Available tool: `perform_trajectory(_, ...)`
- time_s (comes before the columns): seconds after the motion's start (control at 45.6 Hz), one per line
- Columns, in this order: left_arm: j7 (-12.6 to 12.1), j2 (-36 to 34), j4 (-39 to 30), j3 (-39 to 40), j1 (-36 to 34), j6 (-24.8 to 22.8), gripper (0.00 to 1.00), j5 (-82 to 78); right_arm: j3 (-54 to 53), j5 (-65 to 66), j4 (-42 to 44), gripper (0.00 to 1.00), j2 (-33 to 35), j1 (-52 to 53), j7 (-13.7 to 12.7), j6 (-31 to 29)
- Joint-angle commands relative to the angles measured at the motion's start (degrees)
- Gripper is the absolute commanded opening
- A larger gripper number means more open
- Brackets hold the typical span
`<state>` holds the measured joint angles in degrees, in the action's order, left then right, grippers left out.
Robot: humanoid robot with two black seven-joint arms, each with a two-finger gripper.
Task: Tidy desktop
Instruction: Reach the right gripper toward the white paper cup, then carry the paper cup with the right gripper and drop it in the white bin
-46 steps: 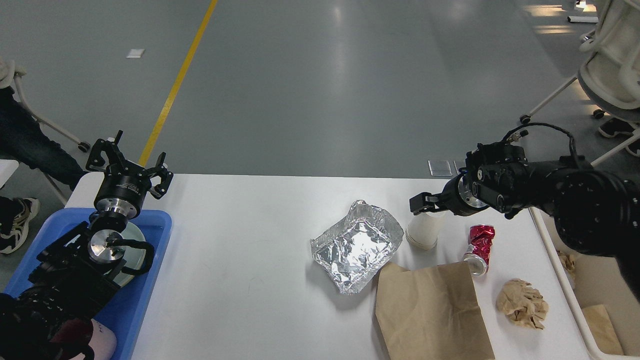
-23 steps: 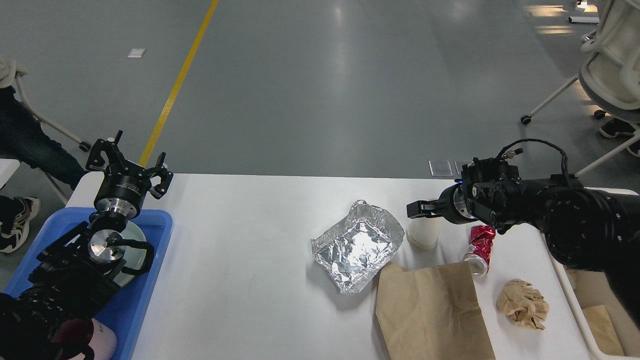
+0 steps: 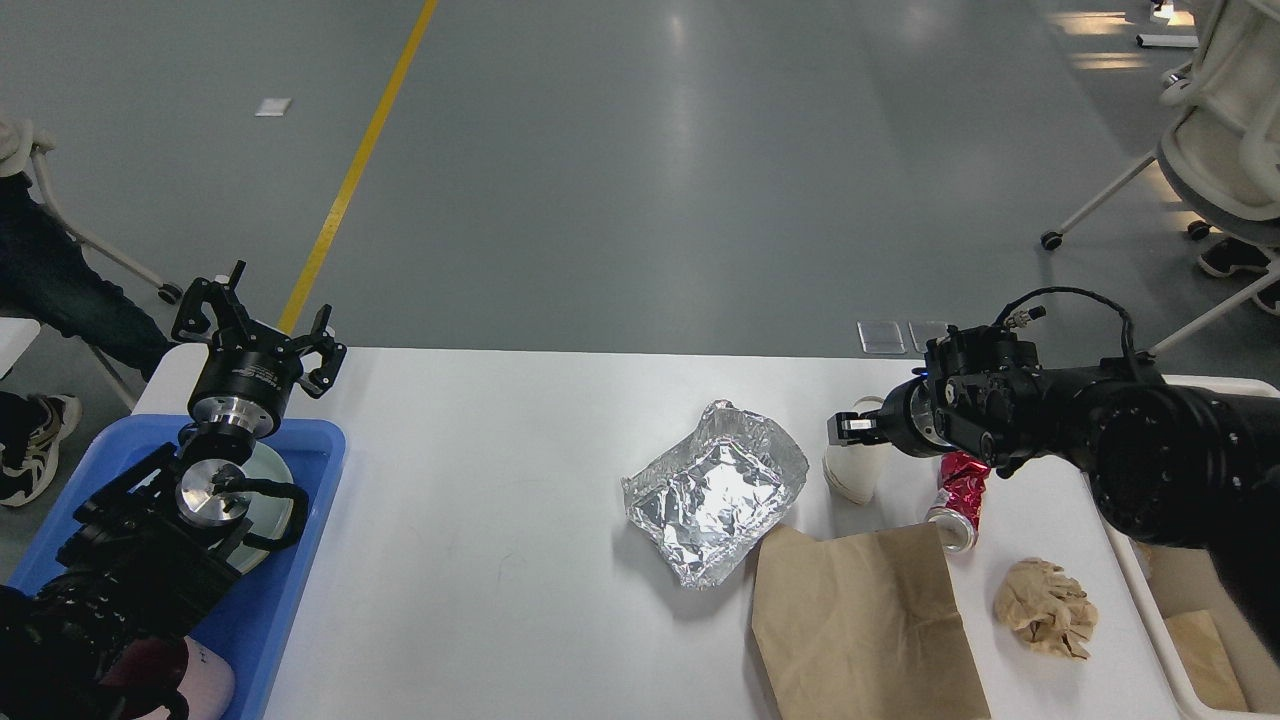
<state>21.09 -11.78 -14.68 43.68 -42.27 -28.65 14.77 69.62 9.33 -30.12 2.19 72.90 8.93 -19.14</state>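
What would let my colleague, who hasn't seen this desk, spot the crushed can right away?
Start at the white desktop and go to its right side, near the brown paper bag. The crushed can lies at the bag's far right corner, beside the white paper cup. It alone is shiny red metal.

White desktop (image 3: 480, 560), blue tray (image 3: 300, 560), silver foil (image 3: 715, 490), brown paper bag (image 3: 860, 630), red crushed can (image 3: 958, 487), white cup (image 3: 852, 475)

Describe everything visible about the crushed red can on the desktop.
The crushed red can is dented metal, red with white marks and a silver end facing the camera. It lies tilted on the white desktop, right of the white paper cup. Its near end meets the brown paper bag; the right arm hides its far end.
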Motion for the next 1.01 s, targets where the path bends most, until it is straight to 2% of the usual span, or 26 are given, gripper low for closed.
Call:
perform_trajectory(0.0, 0.00, 0.00, 0.00, 0.00, -0.01, 0.00, 0.96, 0.00, 0.17, 0.07, -0.64, 0.04, 0.88, 1.98, 0.03, -1.33)
perform_trajectory(0.241, 0.00, 0.00, 0.00, 0.00, -0.01, 0.00, 0.96, 0.00, -1.15, -0.02, -6.62, 0.05, 8.26, 13.57, 0.21, -9.85)
perform_trajectory(0.417, 0.00, 0.00, 0.00, 0.00, 0.08, 0.00, 0.96, 0.00, -3.52, -0.02, -13.47, 0.05, 15.11, 25.87, 0.21, -19.25)
perform_trajectory(0.658, 0.00, 0.00, 0.00, 0.00, -0.01, 0.00, 0.96, 0.00, -3.53, -0.02, -16.55, 0.13, 21.71, 40.47, 0.21, -30.51)
perform_trajectory(0.833, 0.00, 0.00, 0.00, 0.00, -0.01, 0.00, 0.96, 0.00, -3.18, 0.16, -15.24, 0.13, 25.75, 40.66, 0.12, -30.70)
perform_trajectory(0.987, 0.00, 0.00, 0.00, 0.00, -0.01, 0.00, 0.96, 0.00, -3.44, 0.34, -10.50, 0.13, 32.16, 32.93, 0.12, -29.81)
